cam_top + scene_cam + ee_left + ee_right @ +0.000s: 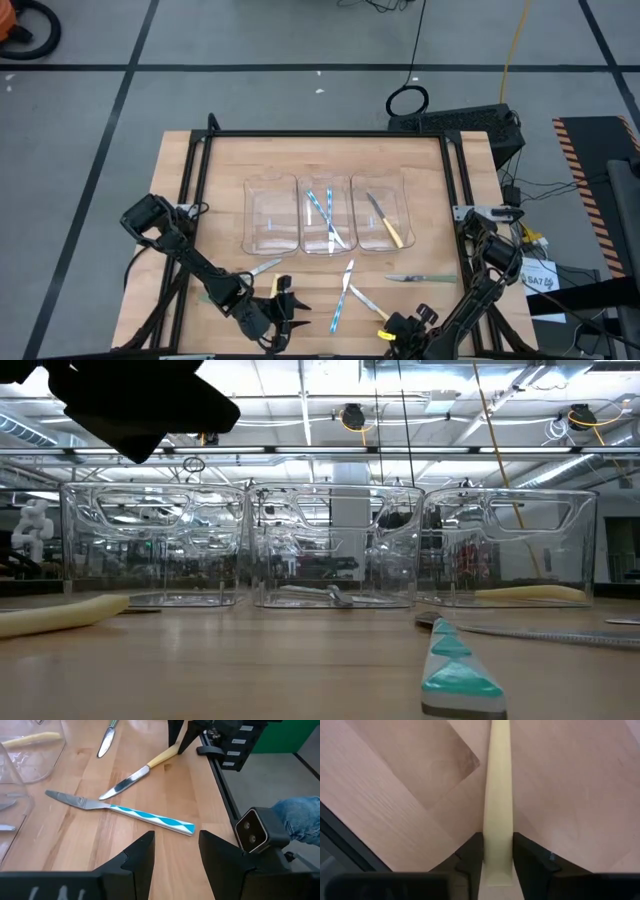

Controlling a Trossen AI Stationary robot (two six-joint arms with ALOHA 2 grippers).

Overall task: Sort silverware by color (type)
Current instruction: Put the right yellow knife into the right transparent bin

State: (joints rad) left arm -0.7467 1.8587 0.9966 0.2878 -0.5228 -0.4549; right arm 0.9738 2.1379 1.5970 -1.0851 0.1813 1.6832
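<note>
**Yellow handle between the right tool's fingers**

On the wooden counter (420, 170) we see three clear bins (325, 212) mid-frame. Our right tool (497, 862), at the lower right of the high view, closes its fingers against the yellow-handled knife (498, 795) lying on the wood. Our left tool (176, 852), lower left, hangs open just short of the blue-patterned knife (150, 816). A green-handled knife (420, 278) lies toward the right edge.

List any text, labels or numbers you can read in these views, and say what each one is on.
"BA7": on a white tag at the table's right edge, beside the right arm; the last character is uncertain.
White marks on the left hand housing, bottom of the left wrist view: cut off, unreadable.
No print shows on the silverware or the clear bins.
</note>
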